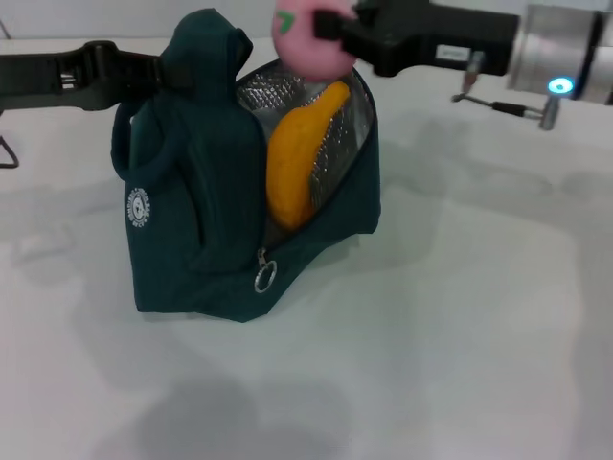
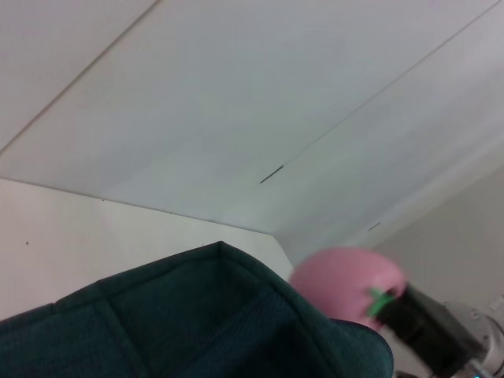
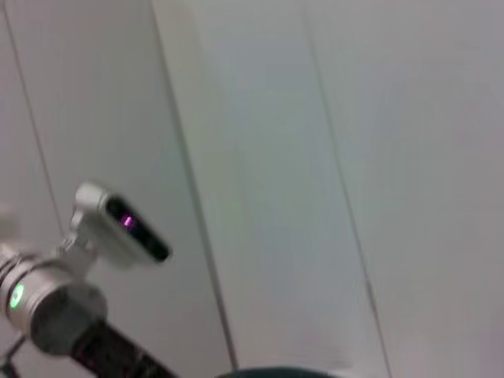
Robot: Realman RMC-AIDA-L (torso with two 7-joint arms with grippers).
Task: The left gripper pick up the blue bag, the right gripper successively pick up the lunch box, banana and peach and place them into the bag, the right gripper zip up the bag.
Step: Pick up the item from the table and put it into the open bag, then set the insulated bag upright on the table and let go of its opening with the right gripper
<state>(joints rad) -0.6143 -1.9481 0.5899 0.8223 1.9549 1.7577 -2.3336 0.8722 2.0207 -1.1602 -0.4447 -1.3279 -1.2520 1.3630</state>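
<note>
The blue bag (image 1: 201,230) stands on the white table, its top open and the silver lining showing. My left gripper (image 1: 161,73) comes in from the left and is shut on the bag's top flap, holding it up. The banana (image 1: 297,163) leans upright inside the bag. Just above the bag's open mouth is the pink peach (image 1: 302,43), with my right gripper (image 1: 324,26) shut on it. The left wrist view shows the bag's fabric (image 2: 197,315) with the peach (image 2: 342,283) beyond it. The ring zip pull (image 1: 265,279) hangs at the front. The lunch box is hidden.
A small metal bracket with a cable is fixed to the right arm. A dark wire loop (image 1: 8,153) shows at the left edge. The right wrist view shows the left arm's wrist (image 3: 47,307) against a pale wall.
</note>
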